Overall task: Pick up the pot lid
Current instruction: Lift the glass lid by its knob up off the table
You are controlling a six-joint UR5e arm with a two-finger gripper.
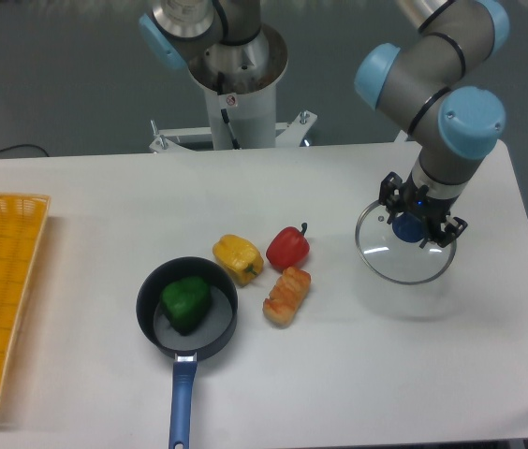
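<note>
Gripper looks clamped on the blue knob; pot lid sits right below the fingertips. Hold squeeze firm, not crushing. Lift straight up, slow, rim level, so glass doesn't swivel. Avoid sideways drift toward red pepper, then black pan farther out.

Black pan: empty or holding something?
Holding something: a green pepper lies inside the black pan, with bare pan floor showing beside it.
</note>
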